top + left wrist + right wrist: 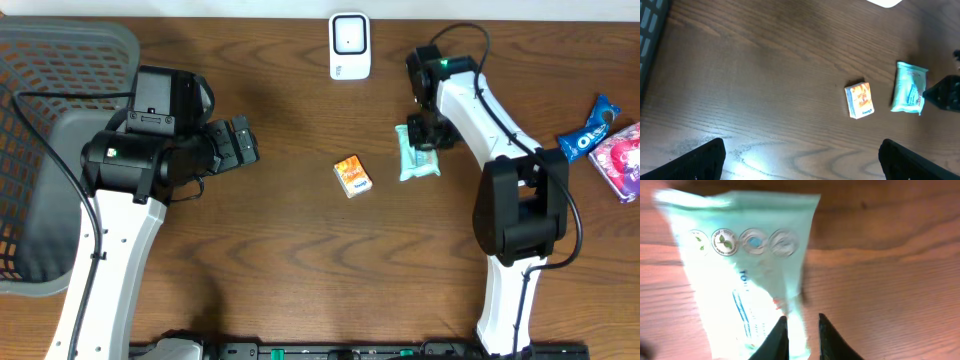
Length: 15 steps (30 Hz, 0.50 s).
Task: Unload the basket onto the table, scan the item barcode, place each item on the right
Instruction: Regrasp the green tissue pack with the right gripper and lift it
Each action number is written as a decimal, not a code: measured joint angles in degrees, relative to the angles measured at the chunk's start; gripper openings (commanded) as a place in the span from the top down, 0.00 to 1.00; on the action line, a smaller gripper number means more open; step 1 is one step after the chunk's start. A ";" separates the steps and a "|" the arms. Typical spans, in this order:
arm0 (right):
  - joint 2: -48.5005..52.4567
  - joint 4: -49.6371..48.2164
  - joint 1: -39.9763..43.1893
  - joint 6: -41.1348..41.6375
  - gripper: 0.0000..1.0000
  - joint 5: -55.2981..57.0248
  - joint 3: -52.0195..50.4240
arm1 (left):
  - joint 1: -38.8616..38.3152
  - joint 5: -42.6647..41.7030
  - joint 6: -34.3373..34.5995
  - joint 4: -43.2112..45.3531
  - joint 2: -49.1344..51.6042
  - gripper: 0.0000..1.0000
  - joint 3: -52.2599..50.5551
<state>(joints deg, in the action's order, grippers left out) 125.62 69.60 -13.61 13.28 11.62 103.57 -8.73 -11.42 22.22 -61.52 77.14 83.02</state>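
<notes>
Mint packet (pixel 740 280) lay flat toward counter's (pixel 300 260) far edge, near white scanner (pixel 350 45). My right claw (pixel 801 319) straddled its edge, nearly together; couldn't tell if clamped. Left claw (pixel 800 160) gaped wide apart.

- A brown wooden table (pixel 300 250) fills nearly the whole overhead view, its grain running left to right
- Beyond its far edge runs a narrow pale strip (pixel 200 8); wall or floor cannot be told
- A grey lattice basket (pixel 70 45) stands at the table's left end
- A black rail (pixel 300 352) lines the near edge
- A soft whitish glare (pixel 747 162) lies on the wood in the left wrist view
</notes>
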 measured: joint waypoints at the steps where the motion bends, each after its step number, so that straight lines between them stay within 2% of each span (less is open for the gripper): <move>1: -0.13 0.57 -0.33 0.02 0.69 -0.24 1.18 | 0.00 0.00 0.00 -0.02 0.00 0.02 0.02; 2: -0.33 0.90 -0.74 0.17 0.63 -0.42 2.25 | 0.00 0.02 0.00 -0.02 0.00 0.02 0.02; 4: -0.98 1.05 -1.99 0.20 0.57 -0.79 3.78 | 0.00 0.00 0.02 -0.02 0.00 0.02 0.00; 15: -1.53 -2.93 -8.11 0.74 0.54 2.25 1.01 | 0.00 0.00 0.02 -0.02 0.00 0.02 0.00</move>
<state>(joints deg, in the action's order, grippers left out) 124.09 66.67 -21.71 14.02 13.87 104.57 -8.73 -11.42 22.24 -61.54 77.14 83.02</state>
